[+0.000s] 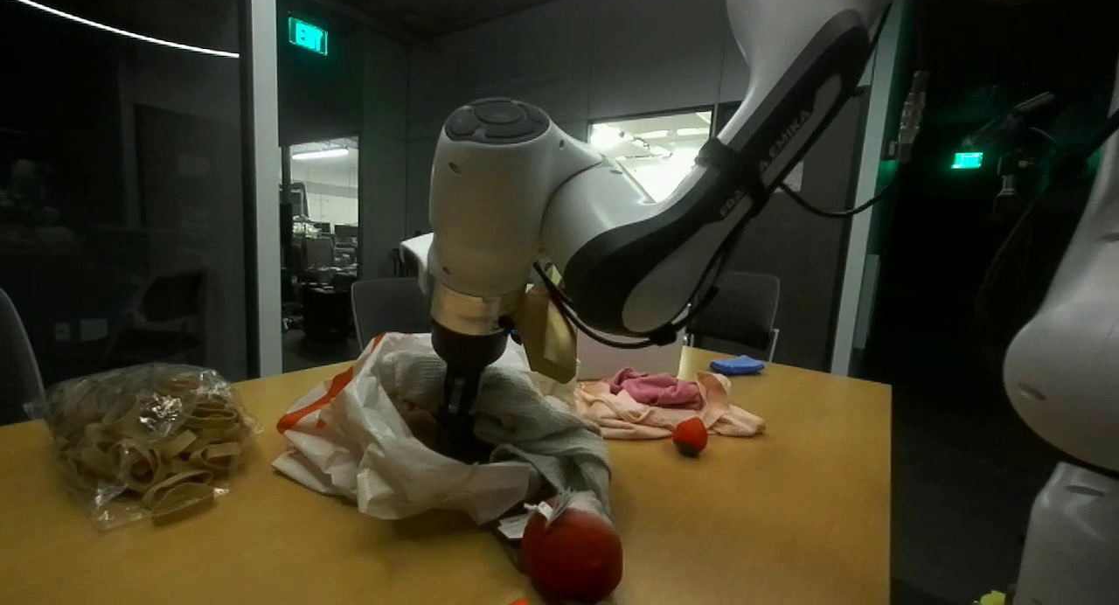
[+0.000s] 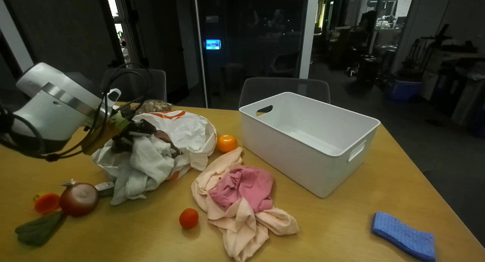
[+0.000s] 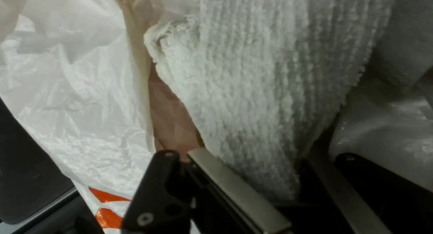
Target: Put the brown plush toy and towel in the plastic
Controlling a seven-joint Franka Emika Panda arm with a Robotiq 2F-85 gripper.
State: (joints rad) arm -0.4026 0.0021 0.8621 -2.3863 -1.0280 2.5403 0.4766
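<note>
My gripper (image 1: 463, 443) points down into the mouth of the whitish plastic (image 1: 393, 469) with orange-red markings. In the wrist view a fold of the off-white towel (image 3: 257, 92) runs down between the two fingers (image 3: 236, 190), which look shut on it. The rest of the towel (image 2: 151, 159) lies over the near side of the plastic (image 2: 191, 129) and hangs to the table. The brown plush toy (image 2: 165, 139) shows partly in the plastic beside the gripper; the rest of it is hidden by the towel and gripper. Both fingertips are hidden in the exterior views.
A white box (image 2: 310, 141) stands beside an orange (image 2: 227, 143). Near it lie peach and pink cloths (image 2: 242, 194), a small red ball (image 2: 189, 218) and a blue sponge (image 2: 403, 235). A red onion-like item (image 1: 573, 552) sits before the plastic. A clear bag of tan bits (image 1: 157, 439) is opposite.
</note>
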